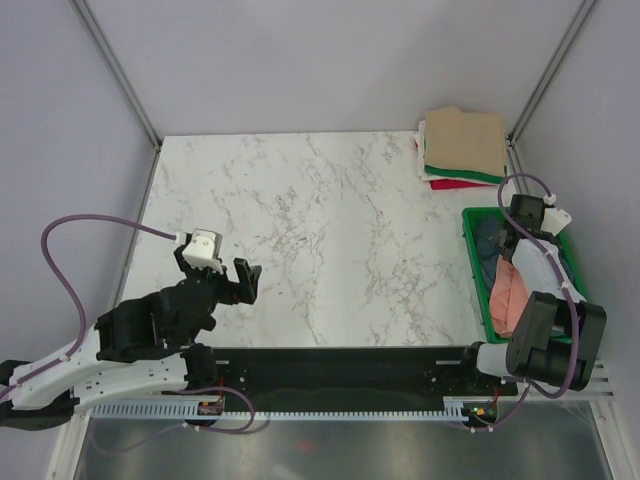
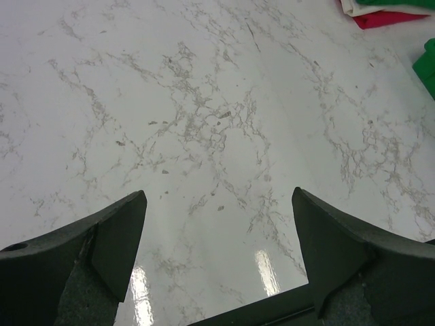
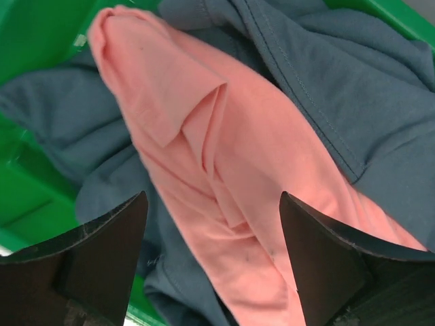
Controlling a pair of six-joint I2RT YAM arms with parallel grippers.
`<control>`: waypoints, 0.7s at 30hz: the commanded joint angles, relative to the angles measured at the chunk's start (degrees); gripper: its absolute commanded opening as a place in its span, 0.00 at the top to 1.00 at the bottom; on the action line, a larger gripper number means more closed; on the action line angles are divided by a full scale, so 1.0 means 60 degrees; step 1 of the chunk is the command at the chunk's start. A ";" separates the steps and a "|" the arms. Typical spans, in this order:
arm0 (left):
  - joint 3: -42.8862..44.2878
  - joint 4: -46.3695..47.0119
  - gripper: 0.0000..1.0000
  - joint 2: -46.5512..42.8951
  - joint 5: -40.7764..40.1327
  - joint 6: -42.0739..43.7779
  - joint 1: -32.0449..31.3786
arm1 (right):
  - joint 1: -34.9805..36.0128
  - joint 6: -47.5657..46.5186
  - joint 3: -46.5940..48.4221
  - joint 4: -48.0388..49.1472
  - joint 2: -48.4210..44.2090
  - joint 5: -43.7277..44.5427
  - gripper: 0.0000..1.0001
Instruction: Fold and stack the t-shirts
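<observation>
1. Top external view, nearest edge: left arm [image 1: 130, 335] lies low at the near-left corner of the marble table [image 1: 330, 230], and right arm [image 1: 545, 335] sits at the near right.
2. Left gripper [image 2: 219, 200] hangs over bare tabletop on the near-left part of the table. Jaws are spread wide with nothing between them.
3. Left wrist view: both dark fingers are well apart, with only white, grey-veined marble under them. No cloth is near this gripper.
4. Right gripper [image 3: 212, 200] points down into the green tray [image 1: 470, 262], which stands along the table's right edge.
5. Right wrist view: jaws are spread, one finger on each side of the salmon-pink t-shirt [image 3: 224, 156], and nothing is pinched. Cannot tell whether the tips touch the cloth.
6. Salmon-pink t-shirt is crumpled in the tray, towards its near end, and lies on top of the slate blue-grey t-shirt [image 3: 353, 102].
7. Slate blue-grey t-shirt is bunched under and around the pink one and fills the tray's far end. Green tray wall shows at the edges.
8. Far-right corner of the table, just beyond the tray's far end: a folded stack with the tan t-shirt [image 1: 465, 140] on top.
9. Green t-shirt [image 1: 470, 176] sits under the tan one, and the red t-shirt [image 1: 445, 184] is at the bottom.
10. An edge of the white t-shirt [image 2: 348, 5] shows beside the green one, above the red. The stack is well apart from both grippers.
</observation>
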 commanded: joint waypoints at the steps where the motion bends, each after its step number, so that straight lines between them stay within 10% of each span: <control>1: 0.0109 0.0016 0.05 0.0123 -0.0452 -0.0298 0.0032 | -0.0173 0.0157 -0.0175 0.0984 0.0397 0.0490 0.15; 3: 0.0095 0.0001 0.04 0.0269 -0.0452 -0.0283 0.0032 | -0.0203 0.0157 -0.0205 0.1131 0.0616 0.0431 0.25; 7: 0.0124 -0.0013 0.05 0.0504 -0.0437 -0.0239 0.0032 | -0.0261 0.0099 -0.0045 0.1176 0.0384 0.0270 0.85; 10: 0.0124 -0.0013 0.04 0.0577 -0.0438 -0.0239 0.0032 | -0.0247 0.0026 0.0174 0.1016 -0.0113 0.0269 1.00; 16: 0.0138 -0.0057 0.04 0.0592 -0.0540 -0.0268 0.0047 | 0.0147 0.0069 0.1387 0.0108 -0.1095 -0.0827 1.00; 21: 0.0182 -0.0218 0.04 0.0592 -0.0627 -0.0341 0.0105 | 0.3013 0.0333 0.3613 0.0427 -0.0836 -0.4042 1.00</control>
